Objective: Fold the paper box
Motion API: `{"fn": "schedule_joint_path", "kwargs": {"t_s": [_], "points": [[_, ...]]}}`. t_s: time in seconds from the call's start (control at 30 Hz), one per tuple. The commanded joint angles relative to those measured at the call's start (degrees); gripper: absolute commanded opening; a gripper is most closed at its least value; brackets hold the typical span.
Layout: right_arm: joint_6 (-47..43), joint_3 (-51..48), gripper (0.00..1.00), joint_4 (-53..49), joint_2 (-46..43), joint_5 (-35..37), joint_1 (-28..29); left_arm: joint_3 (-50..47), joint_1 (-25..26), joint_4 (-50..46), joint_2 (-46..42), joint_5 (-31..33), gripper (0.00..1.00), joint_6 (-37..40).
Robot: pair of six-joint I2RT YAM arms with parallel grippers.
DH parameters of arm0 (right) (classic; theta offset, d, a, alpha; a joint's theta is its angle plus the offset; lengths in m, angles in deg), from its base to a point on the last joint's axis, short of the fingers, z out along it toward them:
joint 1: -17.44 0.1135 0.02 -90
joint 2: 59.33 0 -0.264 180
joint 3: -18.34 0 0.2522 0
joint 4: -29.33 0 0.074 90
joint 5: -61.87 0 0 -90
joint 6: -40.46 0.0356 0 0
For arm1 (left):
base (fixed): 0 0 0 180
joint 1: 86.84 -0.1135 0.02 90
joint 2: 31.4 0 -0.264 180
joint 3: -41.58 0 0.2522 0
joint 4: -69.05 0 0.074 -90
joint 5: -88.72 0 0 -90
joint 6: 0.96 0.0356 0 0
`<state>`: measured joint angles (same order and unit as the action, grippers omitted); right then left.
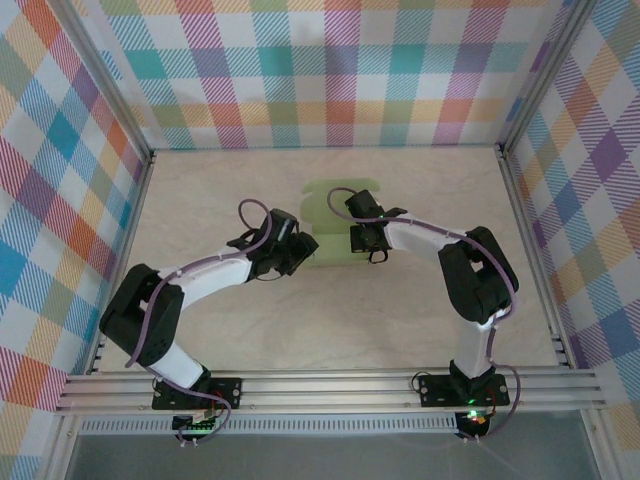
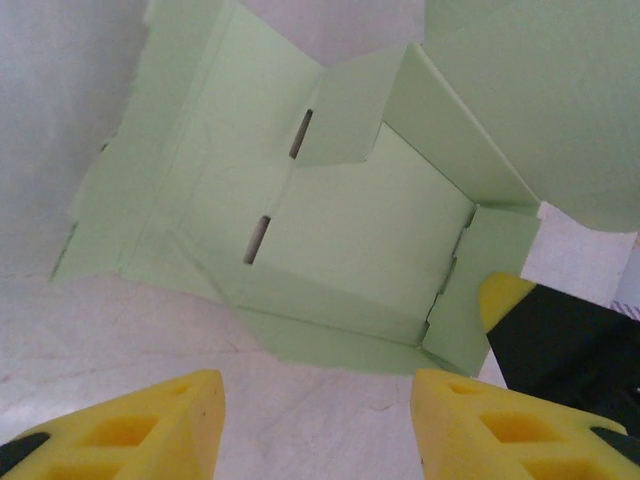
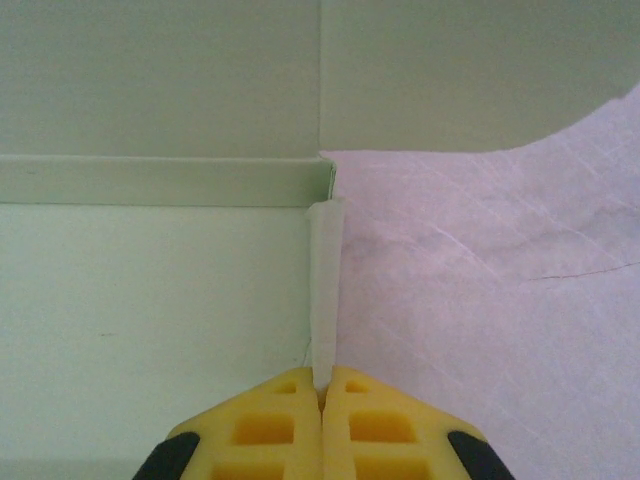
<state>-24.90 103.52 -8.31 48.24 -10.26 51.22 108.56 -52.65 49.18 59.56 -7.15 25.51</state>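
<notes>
The paper box (image 1: 327,203) is pale sage-green card lying partly folded mid-table between both arms. In the left wrist view the paper box (image 2: 350,225) has a flat floor with two slots and raised side walls. My left gripper (image 2: 318,405) is open just short of its near flap, nothing between the fingers. My right gripper (image 3: 322,385) is shut on the thin upright side wall (image 3: 324,290) of the box. From above, the left gripper (image 1: 298,250) and right gripper (image 1: 362,238) flank the box's near edge. The right gripper's yellow fingertip (image 2: 503,300) shows beside the box's right wall.
Plaid walls (image 1: 330,70) enclose the beige table (image 1: 330,320) on three sides. An aluminium rail (image 1: 330,390) runs along the near edge by the arm bases. Bare table lies in front of the box and to both sides.
</notes>
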Motion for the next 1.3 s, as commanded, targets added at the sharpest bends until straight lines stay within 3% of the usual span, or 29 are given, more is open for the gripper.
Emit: {"fn": "schedule_joint_path", "kwargs": {"t_s": [0.0, 0.43, 0.57, 0.77, 1.13, 1.27], "points": [[-0.11, 0.57, 0.0, -1.75, -0.16, -0.91, 0.3, 2.86, -0.27, -1.28, 2.98, -0.72, 0.52, 0.99], [-0.11, -0.4, 0.0, -0.85, -0.34, -1.25, 0.06, 6.71, -0.87, -0.72, 9.77, -0.42, 0.51, 3.32], [-0.8, -0.4, 0.0, -0.98, -0.16, -2.78, 0.07, 10.58, -1.35, -3.78, 12.44, -0.59, 0.43, 8.05], [-1.26, -0.27, 0.0, -1.27, 0.09, -4.18, 0.06, 15.89, -1.5, -7.01, 17.9, -6.23, 0.35, 12.73], [-0.91, -0.14, 0.0, -1.61, 0.63, -4.14, 0.06, 18.64, -2.16, -6.15, 20.82, -18.19, 0.35, 16.71], [-0.83, 0.01, 0.0, -2.58, 0.71, -3.46, -0.08, 18.15, -2.29, -9.13, 17.03, -11.87, 0.37, 19.82]]}}
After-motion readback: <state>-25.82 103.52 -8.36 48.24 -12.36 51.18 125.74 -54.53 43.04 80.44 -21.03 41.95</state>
